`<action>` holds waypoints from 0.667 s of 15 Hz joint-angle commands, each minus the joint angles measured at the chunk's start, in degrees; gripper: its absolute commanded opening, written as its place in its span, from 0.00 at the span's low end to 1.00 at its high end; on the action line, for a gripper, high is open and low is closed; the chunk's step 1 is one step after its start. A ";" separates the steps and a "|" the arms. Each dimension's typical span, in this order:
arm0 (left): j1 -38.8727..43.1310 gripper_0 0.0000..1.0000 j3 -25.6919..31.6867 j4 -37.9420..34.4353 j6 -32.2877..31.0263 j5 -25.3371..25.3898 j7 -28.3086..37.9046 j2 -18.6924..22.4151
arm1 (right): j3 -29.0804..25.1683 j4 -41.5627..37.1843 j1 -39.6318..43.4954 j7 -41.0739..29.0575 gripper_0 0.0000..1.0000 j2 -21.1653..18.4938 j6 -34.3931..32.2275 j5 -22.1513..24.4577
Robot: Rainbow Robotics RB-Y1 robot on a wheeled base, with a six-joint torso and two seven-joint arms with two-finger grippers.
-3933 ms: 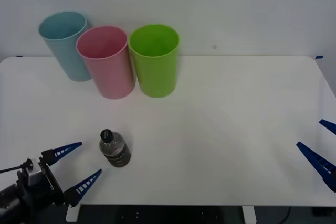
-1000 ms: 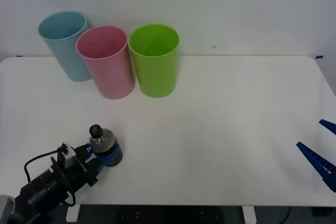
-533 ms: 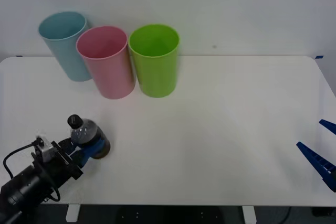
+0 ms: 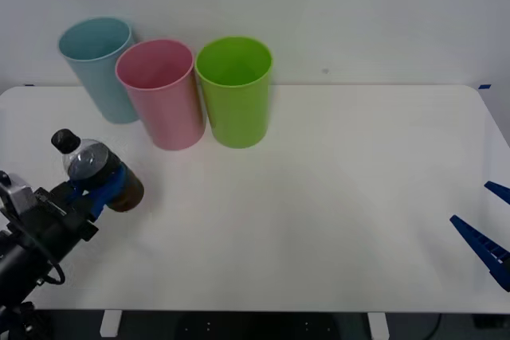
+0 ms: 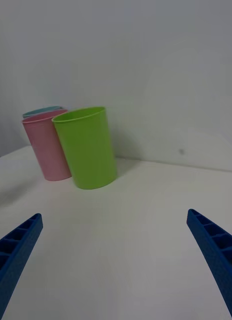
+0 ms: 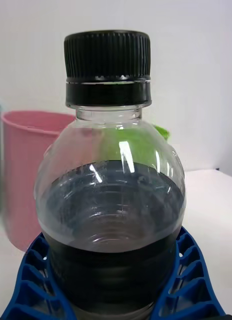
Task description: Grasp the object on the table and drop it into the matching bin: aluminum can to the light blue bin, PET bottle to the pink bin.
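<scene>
My left gripper (image 4: pixel 100 185) is shut on the PET bottle (image 4: pixel 94 169), a small clear bottle with a black cap and dark lower half, held up above the table (image 4: pixel 335 197) at its left side. In the left wrist view the PET bottle (image 6: pixel 109 200) sits upright between the blue fingers (image 6: pixel 35 280). The pink bin (image 4: pixel 161 93) stands at the back, to the right of and beyond the bottle, with the light blue bin (image 4: pixel 100 68) to its left. My right gripper (image 4: pixel 488 235) hangs open at the table's right edge.
A lime green bin (image 4: pixel 235 89) stands right of the pink bin, touching it. In the right wrist view the green bin (image 5: pixel 86 147) and pink bin (image 5: pixel 44 145) stand far ahead across bare white tabletop.
My left gripper closed on the bottle, then lifted it off the table and carried it left and up. The right arm has not moved.
</scene>
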 commanded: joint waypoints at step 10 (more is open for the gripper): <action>-2.81 0.00 3.35 -13.08 7.27 -2.96 17.94 1.05 | 0.00 0.00 0.00 0.00 1.00 0.00 0.00 0.00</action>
